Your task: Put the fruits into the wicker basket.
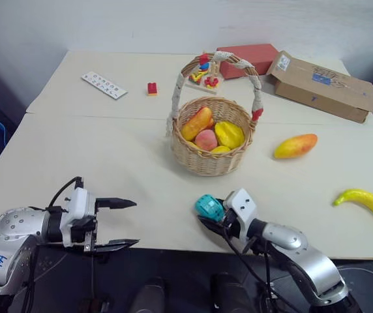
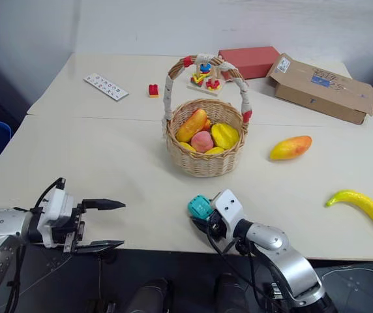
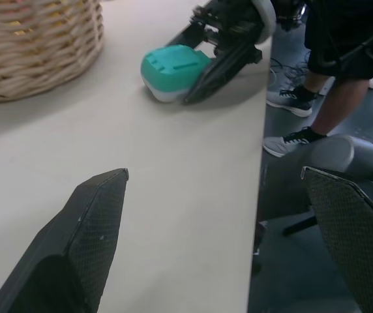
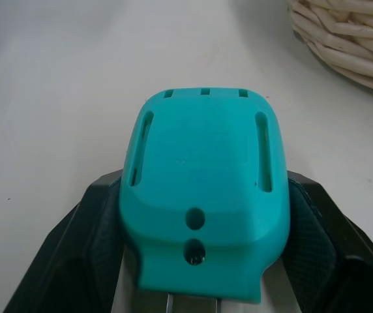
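Right wrist view shows my right gripper (image 4: pixel 199 261) clamping the teal plug (image 4: pixel 203 208); my left gripper (image 1: pixel 115 223) hangs open, empty. The mango (image 1: pixel 295 146) looks light, rigid, smooth: I'd grip across its middle.

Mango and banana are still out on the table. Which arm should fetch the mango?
Probably the right: the mango and banana lie on its side. But the right gripper is closed around the teal plug; the left gripper is open, farther away.

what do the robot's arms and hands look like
Both arms are silver-grey metal with loose black cables. Each hand, left hand and right hand, has a white block at the wrist and two black pointed fingers with textured pads. The left arm bears handwritten blue marks.
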Tool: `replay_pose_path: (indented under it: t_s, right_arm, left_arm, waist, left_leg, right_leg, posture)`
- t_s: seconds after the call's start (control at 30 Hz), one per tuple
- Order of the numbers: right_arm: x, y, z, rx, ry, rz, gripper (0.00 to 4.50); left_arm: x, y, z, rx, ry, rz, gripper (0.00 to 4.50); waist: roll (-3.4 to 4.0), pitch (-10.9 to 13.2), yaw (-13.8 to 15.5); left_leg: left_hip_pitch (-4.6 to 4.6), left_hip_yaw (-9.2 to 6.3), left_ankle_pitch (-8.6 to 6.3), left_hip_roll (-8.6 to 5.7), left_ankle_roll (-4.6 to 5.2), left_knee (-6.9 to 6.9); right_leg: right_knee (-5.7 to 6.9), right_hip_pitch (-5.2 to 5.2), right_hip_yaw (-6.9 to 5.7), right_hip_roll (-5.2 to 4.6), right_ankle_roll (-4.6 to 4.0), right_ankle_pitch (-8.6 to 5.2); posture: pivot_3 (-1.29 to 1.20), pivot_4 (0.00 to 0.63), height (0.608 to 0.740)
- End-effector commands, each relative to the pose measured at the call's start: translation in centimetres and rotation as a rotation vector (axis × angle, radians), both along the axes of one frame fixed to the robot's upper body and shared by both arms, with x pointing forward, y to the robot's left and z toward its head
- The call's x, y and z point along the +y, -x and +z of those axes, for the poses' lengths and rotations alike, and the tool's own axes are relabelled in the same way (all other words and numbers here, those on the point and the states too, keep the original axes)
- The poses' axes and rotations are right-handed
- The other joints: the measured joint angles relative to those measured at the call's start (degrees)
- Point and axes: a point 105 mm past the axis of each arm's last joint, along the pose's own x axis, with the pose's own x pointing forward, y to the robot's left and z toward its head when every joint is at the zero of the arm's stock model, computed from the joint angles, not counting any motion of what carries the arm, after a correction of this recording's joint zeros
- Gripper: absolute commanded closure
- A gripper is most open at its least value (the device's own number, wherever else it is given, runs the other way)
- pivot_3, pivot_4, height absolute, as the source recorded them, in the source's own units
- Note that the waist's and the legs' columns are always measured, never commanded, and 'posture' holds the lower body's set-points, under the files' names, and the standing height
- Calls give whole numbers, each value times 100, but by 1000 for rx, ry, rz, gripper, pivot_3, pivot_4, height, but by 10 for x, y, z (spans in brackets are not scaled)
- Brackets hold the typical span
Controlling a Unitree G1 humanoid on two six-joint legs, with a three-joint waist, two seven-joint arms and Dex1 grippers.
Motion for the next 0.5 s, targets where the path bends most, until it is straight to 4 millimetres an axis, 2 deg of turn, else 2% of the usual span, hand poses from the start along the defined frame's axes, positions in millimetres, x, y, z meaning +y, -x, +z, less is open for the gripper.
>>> replay_pose_path:
  t_s: [0.03, 0.13, 0.23, 0.27, 0.4, 0.47, 0.5]
  right_arm:
    - [-11, 6, 23, -59, -123, 22, 1729]
    - [-60, 1, 67, -156, -302, -142, 1729]
    - [-115, 1, 89, -202, -312, -297, 1729]
    - [-150, 1, 97, -239, -275, -398, 1729]
    - [-252, 3, 124, -343, -196, -726, 1729]
    - [-294, -1, 129, -336, -194, -906, 1729]
    - [-309, -6, 125, -301, -147, -964, 1729]
  left_arm:
    - [-8, -2, 7, -30, 43, -8, 0]
    - [-21, -8, 15, -58, 107, -10, 0]
    - [-35, -12, 21, -52, 188, -1, 0]
    - [-40, -11, 20, -44, 193, -21, 0]
    - [-47, -18, 19, -40, 203, -39, 0]
    - [-48, -24, 21, -43, 214, -32, 0]
    - [-50, -25, 21, -38, 210, -42, 0]
  waist:
    - [0, 0, 2]
    - [3, 3, 25]
    - [4, 3, 26]
    - [3, 3, 43]
    - [3, 4, 36]
    - [3, 4, 16]
    - [5, 3, -10]
  left_leg:
    - [-1, -2, 0, 3, 0, -1]
    - [-6, -4, 0, 9, -2, -1]
    - [-6, -5, 0, 9, 1, 8]
    - [-6, -6, 0, 7, 3, 8]
    - [-3, 3, 0, -2, 6, 6]
    - [0, 14, 1, -11, 7, 11]
    - [1, 24, 1, -10, 7, 10]
  right_leg:
    - [0, -1, 1, 5, 0, 0]
    - [0, -3, 3, 6, 0, 0]
    - [0, 5, 6, -10, 9, 6]
    - [-2, 8, 5, -14, 10, 6]
    - [-8, 12, 4, -17, 10, 6]
    - [-9, 14, 7, -7, 10, 6]
    - [-9, 10, 14, -2, 10, 7]
  posture:
    - [0, 150, 740]
    - [0, 150, 740]
    - [0, 150, 740]
    - [0, 150, 740]
    - [0, 150, 740]
    - [0, 150, 740]
    - [0, 150, 740]
